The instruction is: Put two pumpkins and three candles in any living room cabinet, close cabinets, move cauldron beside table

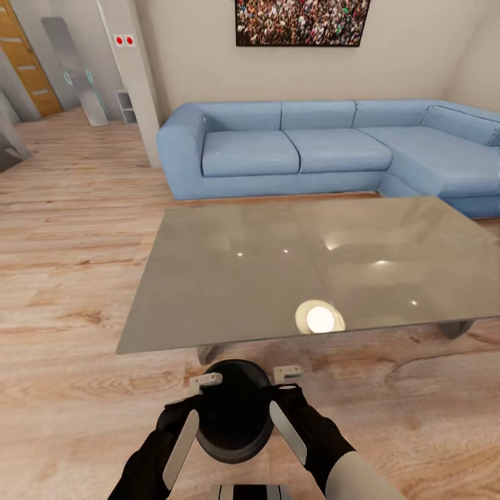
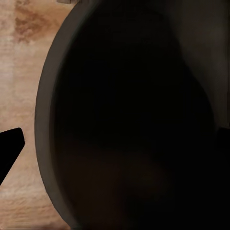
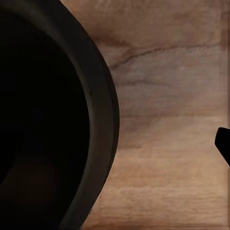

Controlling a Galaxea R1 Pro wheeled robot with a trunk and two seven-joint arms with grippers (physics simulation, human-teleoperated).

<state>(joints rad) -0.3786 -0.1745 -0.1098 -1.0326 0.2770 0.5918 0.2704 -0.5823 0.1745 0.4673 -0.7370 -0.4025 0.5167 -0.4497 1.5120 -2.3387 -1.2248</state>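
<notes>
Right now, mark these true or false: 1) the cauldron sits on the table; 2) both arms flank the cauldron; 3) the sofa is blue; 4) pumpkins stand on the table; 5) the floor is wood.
1) False. The cauldron is over the floor, in front of the table.
2) True. The left gripper and right gripper sit either side of it; whether their fingers grip it cannot be told.
3) True. The sofa is blue.
4) False. The tabletop shows light reflections, not pumpkins.
5) True.
</notes>
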